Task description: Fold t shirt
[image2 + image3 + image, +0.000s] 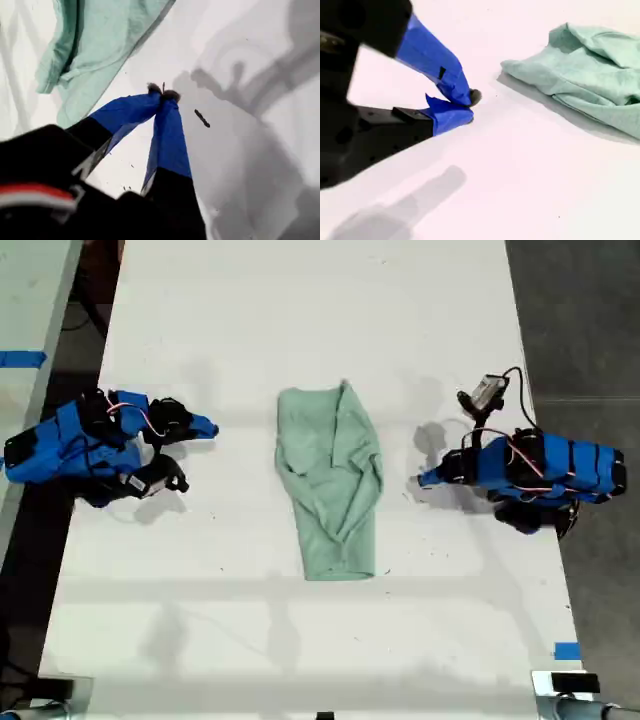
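Note:
The t shirt (330, 475) is a pale mint-green, wrinkled bundle lying lengthwise in the middle of the white table (300, 300). My first gripper (162, 92) is shut with nothing in it, and part of the t shirt (100, 40) lies a short way past its tips. It appears to be the blue gripper (425, 478) at the exterior view's right. My second gripper (470, 102) is also shut and empty, resting low over the table apart from the t shirt (590, 65). It appears to be the blue gripper (210, 427) at the exterior view's left.
A small dark speck (202, 118) lies on the table beside my first gripper's tips. Blue tape marks (567, 650) sit near the table's front corner at the exterior view's right. Dark floor borders the table on both sides.

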Robot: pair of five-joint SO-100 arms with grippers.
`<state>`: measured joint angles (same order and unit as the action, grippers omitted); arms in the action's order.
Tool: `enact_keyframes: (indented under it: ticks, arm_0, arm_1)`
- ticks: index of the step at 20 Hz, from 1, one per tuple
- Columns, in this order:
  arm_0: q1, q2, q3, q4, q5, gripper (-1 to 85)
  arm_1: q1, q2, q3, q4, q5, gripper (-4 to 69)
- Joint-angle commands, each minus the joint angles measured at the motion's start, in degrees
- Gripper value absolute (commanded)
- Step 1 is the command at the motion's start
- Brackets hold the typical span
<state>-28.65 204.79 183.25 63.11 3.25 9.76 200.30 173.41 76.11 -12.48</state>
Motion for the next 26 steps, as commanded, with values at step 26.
enact_keyframes:
  ticks: [26]
  arm_0:
    - [-1.9, 0.5, 1.1, -1.4, 0.4, -0.1]
  arm_1:
    - [1.5, 0.1, 4.8, 0.1, -3.6, 1.9]
